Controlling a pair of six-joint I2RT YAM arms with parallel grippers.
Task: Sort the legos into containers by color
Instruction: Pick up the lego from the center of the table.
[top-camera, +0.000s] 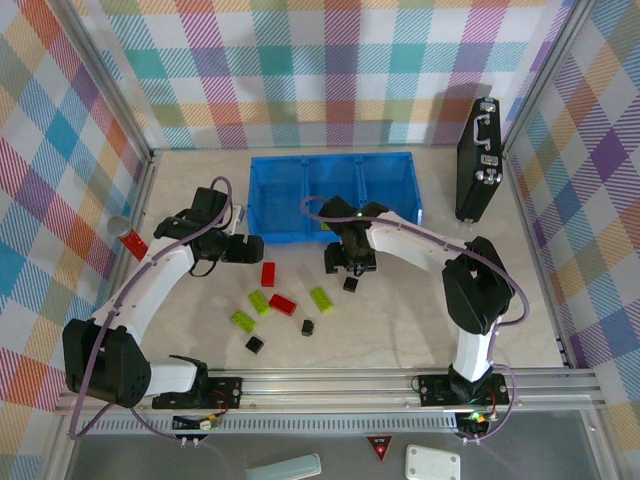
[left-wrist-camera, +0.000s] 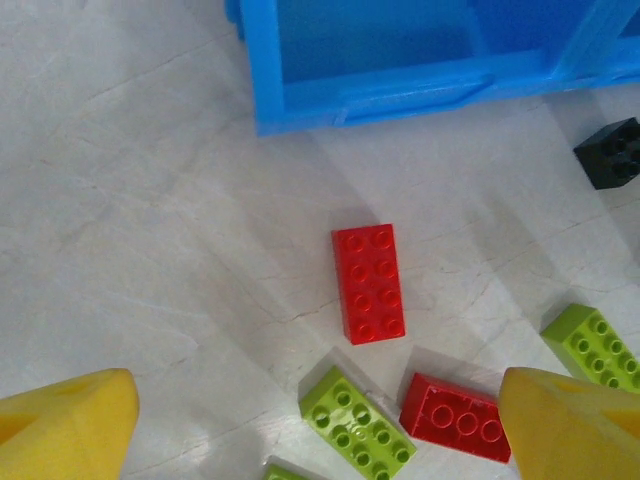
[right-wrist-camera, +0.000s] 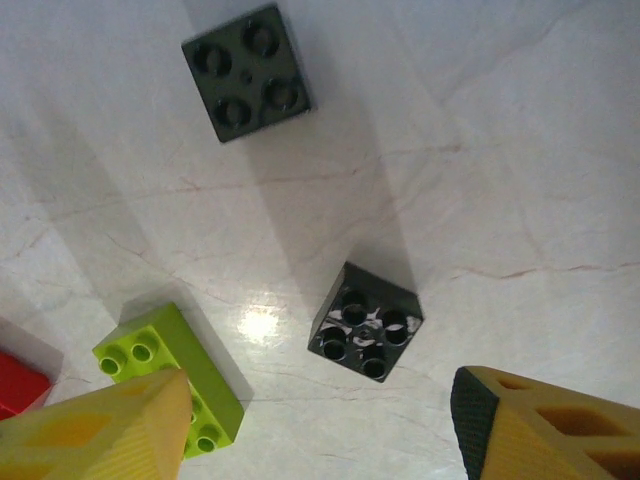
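Hovering spread wide and empty, left gripper (left-wrist-camera: 315, 425) has a red lego (left-wrist-camera: 370, 283) at 12 o'clock of its midpoint, long axis 12-to-6, so jaws would likely close across its short width. Blue tray (left-wrist-camera: 400, 95) beyond, also 12. Right gripper (right-wrist-camera: 320, 430), spread too, over black lego (right-wrist-camera: 365, 335) at 1 o'clock.

I see the translucent blue tray (top-camera: 275, 200) lying flat at the far side of the desk (top-camera: 420, 300), its three oblong compartments side by side. Nearer me, two red bricks (top-camera: 268, 273), three lime-green bricks (top-camera: 321, 299) and four black cubes (top-camera: 350, 284) lie scattered loose.
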